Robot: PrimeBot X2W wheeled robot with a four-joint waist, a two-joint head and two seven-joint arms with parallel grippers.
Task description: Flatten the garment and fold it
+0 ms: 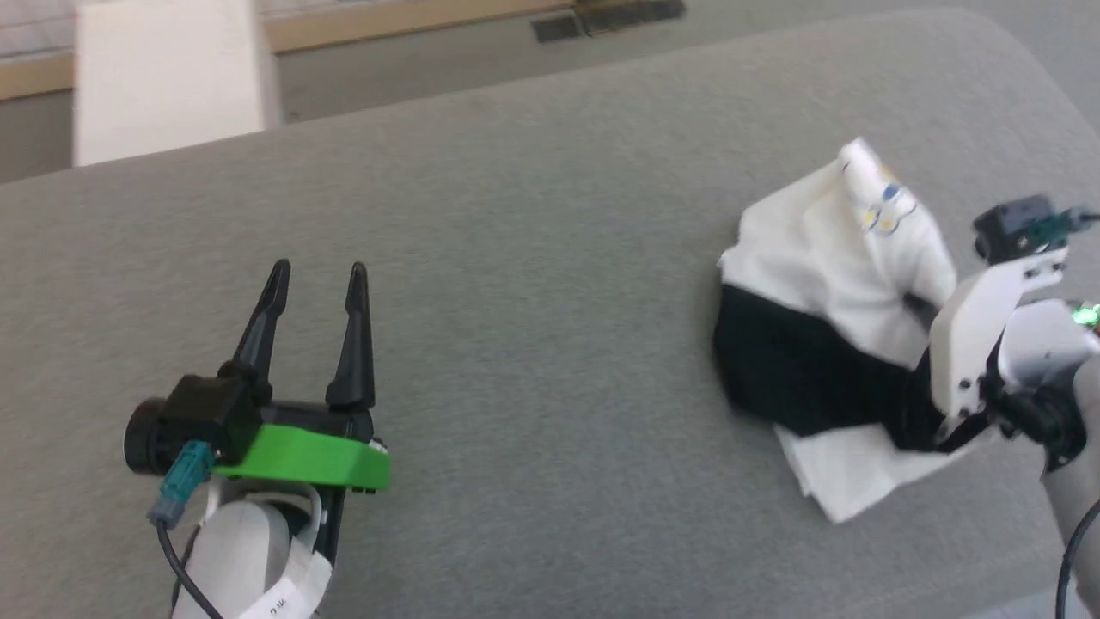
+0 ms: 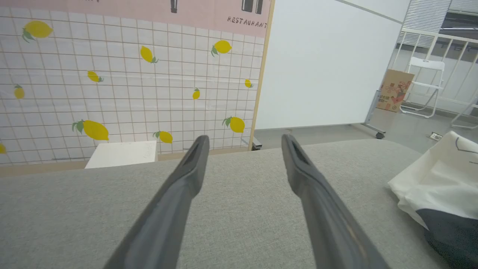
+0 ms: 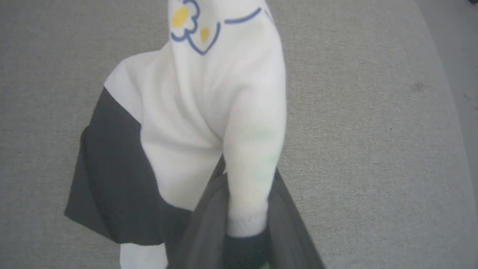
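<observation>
Seeing the worktop (image 1: pixel 533 301) as grey woven upholstery, fine-grained and matte, with a rounded far-right corner. Reading the garment (image 1: pixel 825 258) as soft knit, crumpled into a lumpy heap close to the worktop's right edge, well apart from the left side: white body bunched on top, black cloth spread below it, 1 white flap lying flat toward the near edge. Noting a small print (image 3: pixel 190 22) in blue outline with yellow dots on the raised white peak. Picking out a ribbed white hem (image 3: pixel 246 226) with black cloth under it, pinched between the 2 dark fingers of the right gripper (image 3: pixel 248 179), nearly closed with only that fold between. Finding the left gripper (image 1: pixel 318 268) at the near-left part of the worktop, 2 tapered dark fingers spread wide, gripping nothing, clear of the cloth, with a green plastic bracket (image 1: pixel 301 460) behind them. Beyond the far edge: glossy tile wall (image 2: pixel 112 74) with lemon print, plain white partition (image 2: pixel 328 63), white block (image 2: pixel 123 153), folding chair (image 2: pixel 425 82) beside a cardboard box (image 2: pixel 396 91). Can't tell the box's contents.
</observation>
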